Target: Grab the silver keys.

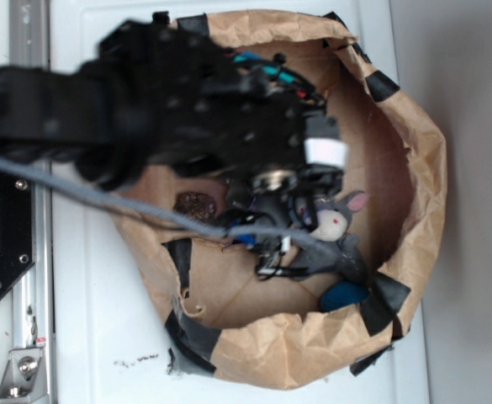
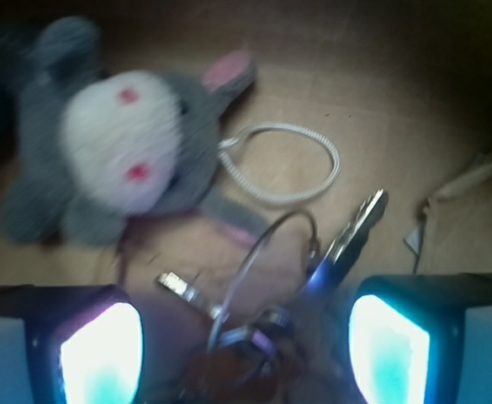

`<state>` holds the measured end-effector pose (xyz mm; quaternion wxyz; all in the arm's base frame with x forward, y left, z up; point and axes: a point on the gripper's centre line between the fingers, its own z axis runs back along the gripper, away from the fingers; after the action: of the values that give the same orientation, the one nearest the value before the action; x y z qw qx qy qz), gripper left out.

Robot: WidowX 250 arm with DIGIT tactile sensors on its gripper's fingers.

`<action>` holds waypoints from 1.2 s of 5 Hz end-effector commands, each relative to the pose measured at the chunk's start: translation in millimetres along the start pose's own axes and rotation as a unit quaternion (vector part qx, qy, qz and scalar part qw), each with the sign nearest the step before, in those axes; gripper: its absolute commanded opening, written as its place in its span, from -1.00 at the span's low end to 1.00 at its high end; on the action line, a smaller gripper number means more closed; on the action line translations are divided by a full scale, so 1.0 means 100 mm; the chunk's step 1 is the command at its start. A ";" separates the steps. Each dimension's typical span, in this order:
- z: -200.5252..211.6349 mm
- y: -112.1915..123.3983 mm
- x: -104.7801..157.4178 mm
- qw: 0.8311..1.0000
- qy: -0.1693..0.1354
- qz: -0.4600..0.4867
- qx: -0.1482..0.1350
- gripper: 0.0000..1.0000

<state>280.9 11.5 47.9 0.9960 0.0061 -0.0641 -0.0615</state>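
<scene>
- From the exterior view I saw a brown paper bin [image 1: 414,168], its rim rolled down and patched with black tape [image 1: 383,84], sitting on a white surface [image 1: 103,337] with a metal rail [image 1: 31,34] along one edge.
- The bin's floor was plain brown paper with creases; a brown rough lump [image 1: 197,204] lay on it near the left side, and something blue [image 1: 343,295] lay by the lower wall.
- The black arm [image 1: 145,101] reached over the rim and down into the bin, with a grey cable [image 1: 103,198] trailing across it.
- A grey plush bunny [image 2: 119,135] with a white face and pink ear lay on the bin floor, its white loop [image 2: 288,164] curled beside it.
- In the wrist view the gripper [image 2: 246,345] was spread apart, both fingers [image 2: 103,349] glowing at the bottom corners.
- The silver keys [image 2: 271,286] lay on the floor between the fingers, the wire ring arching up toward the bunny and one key pointing up and right, just below the loop.
- I could not tell whether either finger touched the keys; nothing was gripped.
</scene>
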 end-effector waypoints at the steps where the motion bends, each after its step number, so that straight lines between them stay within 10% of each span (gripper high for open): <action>1: -0.07 -0.06 0.22 0.999 -0.027 -0.002 0.031 1.00; 2: -0.07 -0.06 0.19 0.999 -0.029 0.008 0.017 -1.00; 6: 0.07 -0.01 0.08 1.000 0.000 -0.008 0.001 -1.00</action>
<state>272.8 6.0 34.9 0.9970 0.0029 -0.0244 -0.0733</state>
